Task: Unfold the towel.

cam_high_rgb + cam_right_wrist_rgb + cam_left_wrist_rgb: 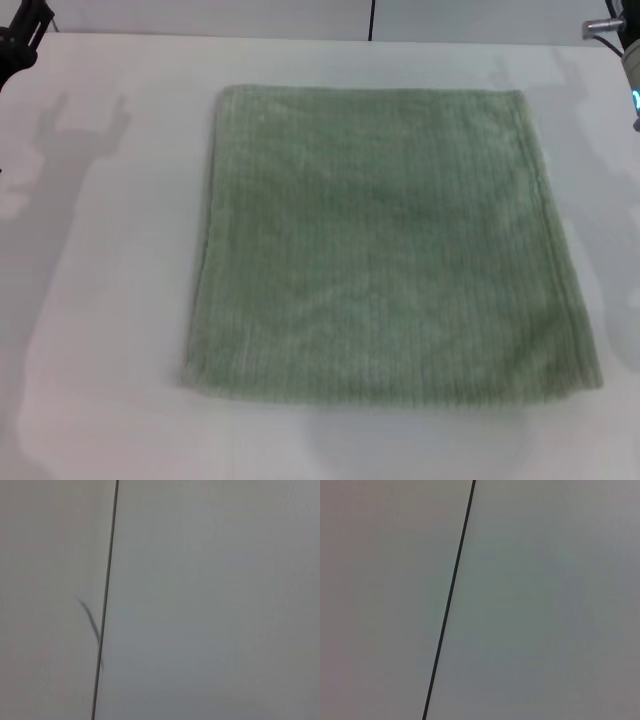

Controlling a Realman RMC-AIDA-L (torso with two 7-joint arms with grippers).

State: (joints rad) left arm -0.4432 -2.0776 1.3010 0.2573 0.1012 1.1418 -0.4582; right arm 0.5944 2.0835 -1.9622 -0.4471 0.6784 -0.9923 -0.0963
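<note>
The towel [390, 245] lies flat on the worktop [110, 300], between and well below both raised end effectors, whose jaws are open. A shallow pinch risks slipping off the hem.

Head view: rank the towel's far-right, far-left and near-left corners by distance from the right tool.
1. Far-right corner of the towel, beside the right tool.
2. Far-left corner, along the far edge.
3. Near-left corner, diagonally opposite.
Left tool parked far left.
</note>
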